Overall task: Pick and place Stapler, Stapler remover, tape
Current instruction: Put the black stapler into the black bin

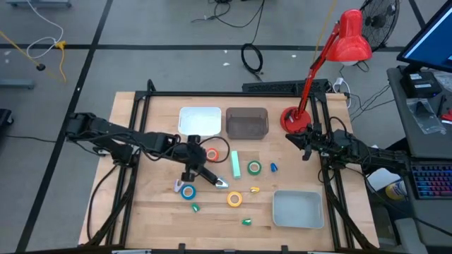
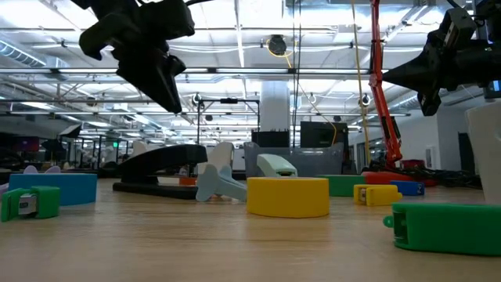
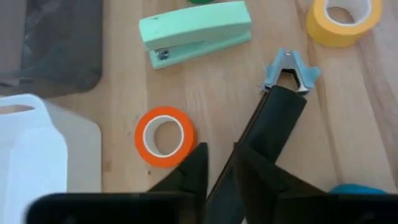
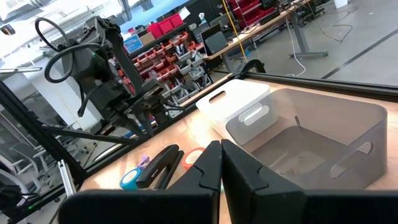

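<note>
Left gripper [image 3: 219, 163] hangs above your black stapler [image 3: 264, 134].
Its fingers stand slightly parted, holding nothing; right gripper [image 4: 219, 158] is pressed together.

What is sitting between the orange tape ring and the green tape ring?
The mint-green stapler lies between the orange tape ring and the green tape ring, as the high view shows.

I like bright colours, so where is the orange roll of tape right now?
In the high view the orange tape lies flat near the table's middle, just in front of the white bin, between the left gripper and the mint-green stapler.
</note>
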Motion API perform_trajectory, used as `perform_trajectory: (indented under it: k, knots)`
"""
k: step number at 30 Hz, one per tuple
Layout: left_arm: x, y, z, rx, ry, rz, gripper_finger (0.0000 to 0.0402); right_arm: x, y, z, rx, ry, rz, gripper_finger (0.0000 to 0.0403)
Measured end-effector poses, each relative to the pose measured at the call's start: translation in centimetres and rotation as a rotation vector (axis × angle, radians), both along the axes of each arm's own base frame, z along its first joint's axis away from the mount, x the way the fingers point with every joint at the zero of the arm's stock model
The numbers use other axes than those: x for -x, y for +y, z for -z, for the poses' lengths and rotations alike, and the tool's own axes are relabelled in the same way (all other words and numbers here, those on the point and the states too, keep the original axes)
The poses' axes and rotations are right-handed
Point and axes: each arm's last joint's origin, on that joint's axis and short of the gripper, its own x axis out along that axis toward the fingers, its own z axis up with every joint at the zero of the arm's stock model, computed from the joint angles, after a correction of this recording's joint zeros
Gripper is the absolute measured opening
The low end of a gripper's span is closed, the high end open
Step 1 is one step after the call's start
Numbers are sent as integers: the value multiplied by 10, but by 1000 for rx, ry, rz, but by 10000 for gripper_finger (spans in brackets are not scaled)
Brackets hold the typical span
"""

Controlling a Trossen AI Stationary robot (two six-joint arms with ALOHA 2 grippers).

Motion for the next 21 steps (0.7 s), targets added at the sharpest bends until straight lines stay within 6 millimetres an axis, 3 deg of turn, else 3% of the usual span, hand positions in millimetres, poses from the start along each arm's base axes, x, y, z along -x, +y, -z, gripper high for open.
perform_trajectory:
  k: [5, 9, 14, 21]
  knots:
    - [-1, -1, 3, 19, 22, 28, 180, 0, 0, 0, 0, 0, 0, 4]
    - [-1, -4, 8, 67, 61, 111, 223, 0, 0, 0, 0, 0, 0, 4]
    - [-2, -9, 20, 61, 127, 208, 238, 0, 0, 0, 0, 2, 0, 4]
    - [-9, -9, 43, 8, 221, 209, 239, -1, 0, 1, -4, 8, 0, 4]
